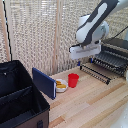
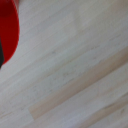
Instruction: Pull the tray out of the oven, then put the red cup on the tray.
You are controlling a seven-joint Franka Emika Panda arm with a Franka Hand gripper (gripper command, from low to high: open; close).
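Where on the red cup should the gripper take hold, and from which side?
Grip the red cup across its open rim, coming straight down from above. It stands upright on the table, and the white bowl sits close beside it, so a side approach looks crowded.

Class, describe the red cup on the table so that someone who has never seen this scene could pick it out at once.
Start at the large black case on the exterior view's left of the wooden table. Just beyond the blue panel beside it sits a white bowl of yellow food, and the red cup stands beside that bowl. It is the only bright red thing, small, plain and handleless.
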